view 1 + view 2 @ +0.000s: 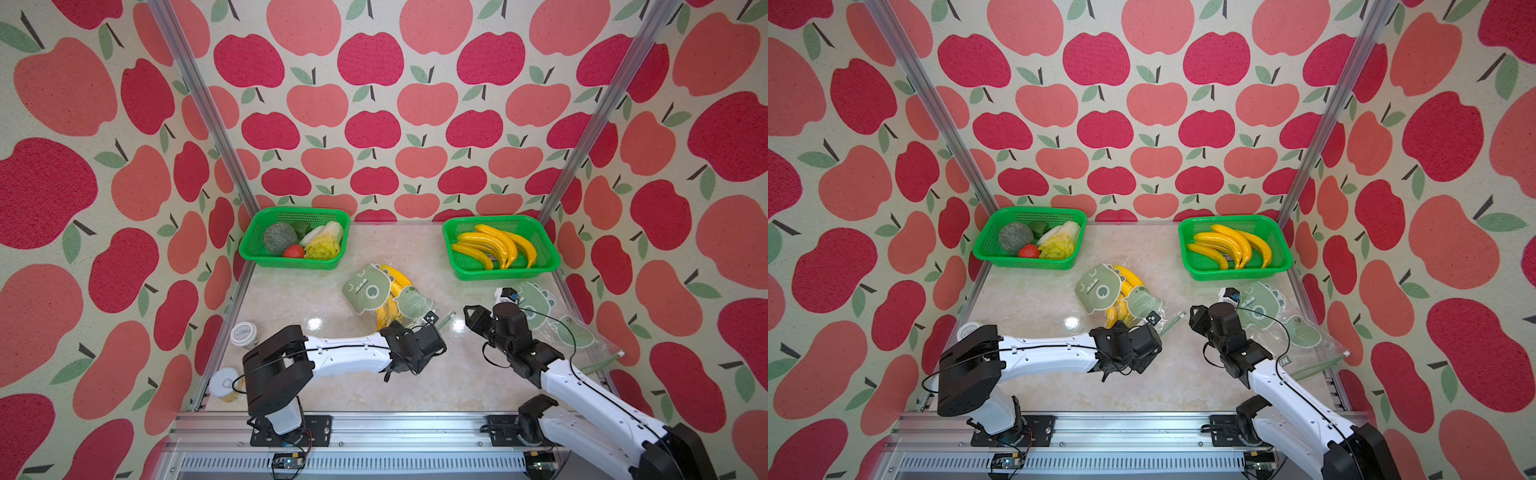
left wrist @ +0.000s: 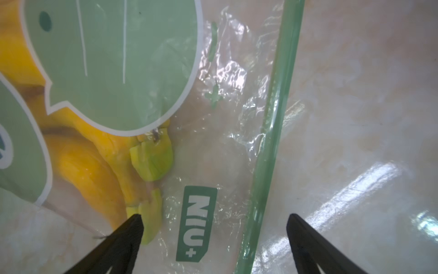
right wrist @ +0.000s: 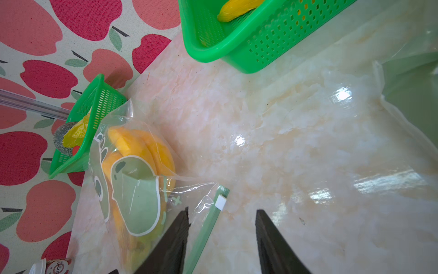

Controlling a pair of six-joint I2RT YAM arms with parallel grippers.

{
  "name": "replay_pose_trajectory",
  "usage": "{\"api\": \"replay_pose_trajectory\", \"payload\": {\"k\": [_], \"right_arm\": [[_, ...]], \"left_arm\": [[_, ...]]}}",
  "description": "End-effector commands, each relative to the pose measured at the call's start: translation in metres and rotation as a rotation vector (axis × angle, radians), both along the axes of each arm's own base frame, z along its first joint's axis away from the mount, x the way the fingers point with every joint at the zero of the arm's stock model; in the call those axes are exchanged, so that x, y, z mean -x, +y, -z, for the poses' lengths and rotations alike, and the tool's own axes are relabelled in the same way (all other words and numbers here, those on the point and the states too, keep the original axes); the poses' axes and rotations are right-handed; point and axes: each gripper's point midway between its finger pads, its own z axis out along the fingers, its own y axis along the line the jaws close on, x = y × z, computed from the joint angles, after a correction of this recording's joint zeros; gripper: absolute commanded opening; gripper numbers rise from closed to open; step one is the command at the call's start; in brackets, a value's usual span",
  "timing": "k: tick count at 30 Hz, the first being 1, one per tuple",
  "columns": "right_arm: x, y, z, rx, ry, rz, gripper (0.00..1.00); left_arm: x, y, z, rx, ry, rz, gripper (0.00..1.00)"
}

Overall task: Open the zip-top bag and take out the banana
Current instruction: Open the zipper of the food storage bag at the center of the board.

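Left wrist only: bag (image 2: 227, 71) label (image 2: 196, 223)

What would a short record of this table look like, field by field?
Bag: zip-top bag mid-table, green cartoon prints
Inside: banana bunch
Closure: green zip strip, white slider at one end
Left jaws: open, over the bag's zip end
Right jaws: open, strip beyond them, ungripped
Baskets: vegetable basket back left, banana basket back right
Extra: second bag lying flat, right side
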Motion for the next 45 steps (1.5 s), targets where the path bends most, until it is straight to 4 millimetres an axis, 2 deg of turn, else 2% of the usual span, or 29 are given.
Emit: {"api": "replay_pose_trajectory", "payload": {"k": [1, 8, 12, 19, 25, 27, 30, 34, 38, 43, 45], "right_arm": [[0.005, -0.012, 0.006, 0.054, -0.001, 0.021, 0.5], [0.007, -0.016, 0.006, 0.062, -0.01, 0.027, 0.51], [0.007, -0.014, 0.008, 0.055, -0.009, 0.022, 0.51], [0.006, -0.01, 0.009, 0.044, -0.002, 0.01, 0.51], [0.006, -0.009, 0.008, 0.035, -0.002, 0.007, 0.51], [0.006, -0.009, 0.008, 0.034, 0.0, 0.006, 0.51], [0.007, -0.008, 0.009, 0.031, 0.002, 0.0, 0.51], [0.008, -0.003, 0.011, 0.021, 0.001, -0.028, 0.51], [0.009, 0.01, 0.007, -0.017, -0.031, -0.091, 0.51], [0.017, 0.052, -0.013, -0.117, -0.114, -0.278, 0.51], [0.022, 0.07, -0.017, -0.13, -0.135, -0.349, 0.51]], "left_arm": [[-0.011, 0.003, -0.001, -0.1, -0.035, -0.002, 0.98], [-0.018, 0.005, 0.006, -0.13, -0.027, -0.031, 1.0], [-0.019, 0.009, 0.003, -0.131, -0.032, -0.047, 0.85], [-0.019, 0.01, 0.001, -0.115, -0.037, -0.056, 0.65], [-0.018, 0.006, 0.011, -0.13, -0.022, -0.048, 0.65], [-0.018, 0.005, 0.014, -0.131, -0.019, -0.048, 0.57], [-0.019, 0.005, 0.015, -0.122, -0.015, -0.044, 0.39], [-0.023, 0.001, 0.002, -0.062, -0.034, -0.056, 0.14], [-0.03, 0.0, -0.019, 0.032, -0.064, -0.106, 0.02], [-0.034, -0.006, -0.068, 0.223, -0.107, -0.136, 0.0], [-0.033, -0.005, -0.08, 0.275, -0.117, -0.145, 0.0]]}}
